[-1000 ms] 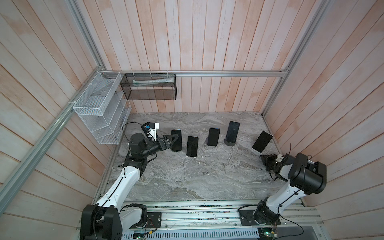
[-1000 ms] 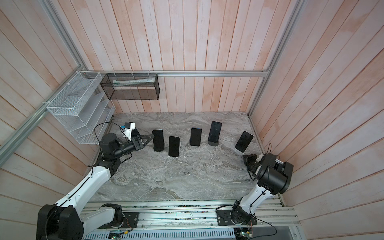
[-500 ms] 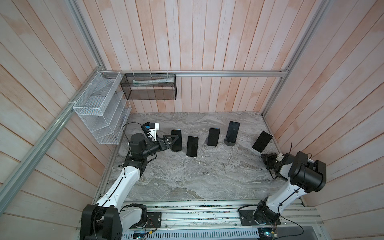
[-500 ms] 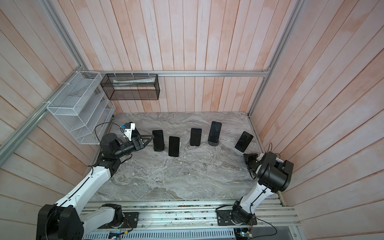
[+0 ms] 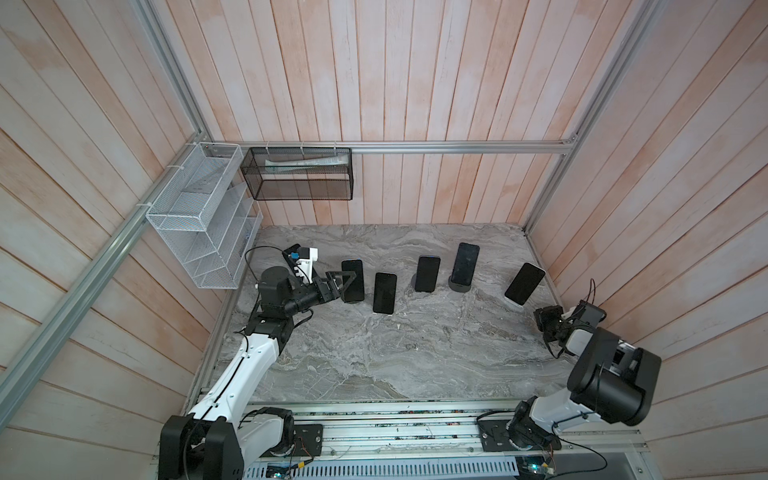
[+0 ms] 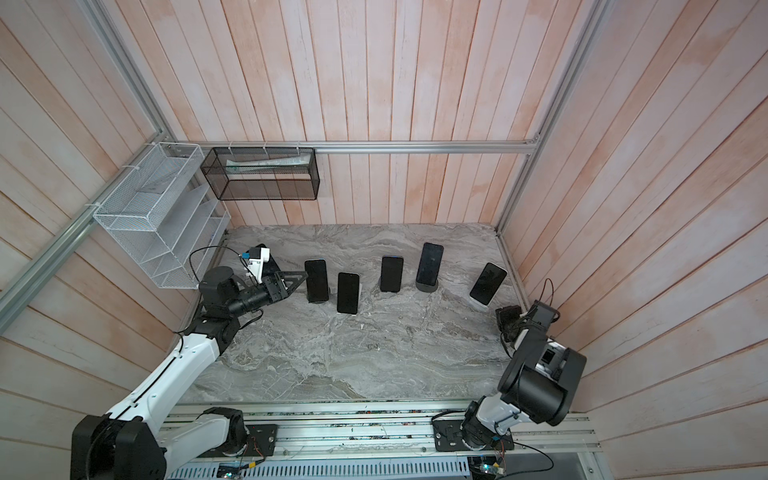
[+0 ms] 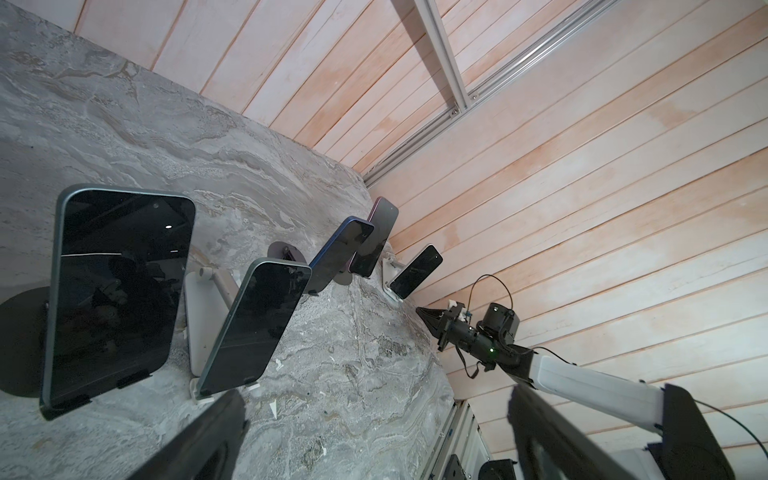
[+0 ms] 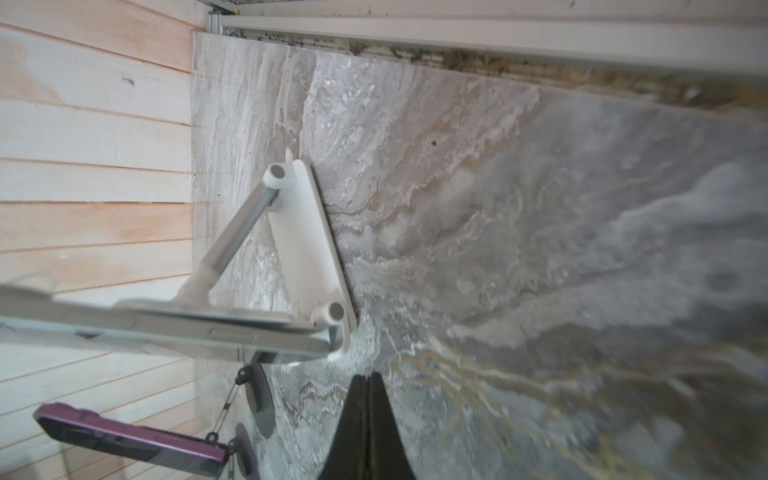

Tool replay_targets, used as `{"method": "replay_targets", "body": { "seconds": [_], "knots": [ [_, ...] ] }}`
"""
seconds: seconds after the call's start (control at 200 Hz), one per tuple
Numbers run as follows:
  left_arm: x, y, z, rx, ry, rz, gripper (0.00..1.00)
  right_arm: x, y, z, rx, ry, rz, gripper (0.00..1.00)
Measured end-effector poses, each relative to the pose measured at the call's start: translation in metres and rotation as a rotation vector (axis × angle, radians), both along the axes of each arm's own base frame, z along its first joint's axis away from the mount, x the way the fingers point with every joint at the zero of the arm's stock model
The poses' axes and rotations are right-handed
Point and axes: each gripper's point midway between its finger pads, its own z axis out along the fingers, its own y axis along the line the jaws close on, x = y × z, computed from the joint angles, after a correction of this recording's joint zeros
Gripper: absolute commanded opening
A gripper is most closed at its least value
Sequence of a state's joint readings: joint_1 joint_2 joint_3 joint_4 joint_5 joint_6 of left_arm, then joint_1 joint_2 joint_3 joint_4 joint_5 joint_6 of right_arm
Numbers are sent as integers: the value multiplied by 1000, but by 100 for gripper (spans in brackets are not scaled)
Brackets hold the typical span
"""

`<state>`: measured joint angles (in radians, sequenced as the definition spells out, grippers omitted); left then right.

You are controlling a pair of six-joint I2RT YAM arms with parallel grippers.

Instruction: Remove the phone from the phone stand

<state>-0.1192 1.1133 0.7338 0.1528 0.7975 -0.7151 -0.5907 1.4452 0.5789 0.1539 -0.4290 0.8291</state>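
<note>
A big grey stone table (image 5: pixel 374 353) fills the floor of a box with pink wood walls (image 5: pixel 415 83). A white wire rack (image 5: pixel 199 216) hangs on the left wall. A black mesh basket (image 5: pixel 299 174) hangs on the back wall. The white and black left arm (image 5: pixel 245 365) reaches out over the left side of the table. The right arm (image 5: pixel 602 374) is folded up low by the right wall.

Five flat black phones stand in a row across the back half of the table. Each one is propped on its own stand with its screen dark. The left-end phone (image 5: pixel 353 280) is flat and black with a blue-grey rim. It leans back on a black stand with a round foot (image 7: pixel 20 340), and its bottom edge sits in that stand. Next to it is a second phone (image 5: pixel 384 292) on a flat white stand (image 7: pixel 193 324). The right-end phone (image 5: pixel 525 283) sits on a white stand with a silver rod (image 8: pixel 307 249).

The left tool (image 5: pixel 345 286) is spread wide and sits just beside the left-end phone, at its left edge. In the left wrist view the phone is in front of the two black fingers (image 7: pixel 199 436), not between them. The right tool (image 8: pixel 368 378) is pressed together with nothing in it. It is low over the table, near the right-end phone's stand.
</note>
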Motion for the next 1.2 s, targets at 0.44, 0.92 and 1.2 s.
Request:
{"method": "replay_targets", "body": {
  "seconds": [0.44, 0.92, 1.2],
  "knots": [
    [-4, 1, 4, 17, -10, 11, 100, 24, 28, 127, -347, 10, 130, 28],
    [-7, 1, 3, 32, -16, 7, 100, -5, 89, 16, 56, -24, 246, 0],
    [-7, 1, 1, 38, -14, 6, 100, 18, 87, -6, 191, -74, 231, 0]
  ]
}}
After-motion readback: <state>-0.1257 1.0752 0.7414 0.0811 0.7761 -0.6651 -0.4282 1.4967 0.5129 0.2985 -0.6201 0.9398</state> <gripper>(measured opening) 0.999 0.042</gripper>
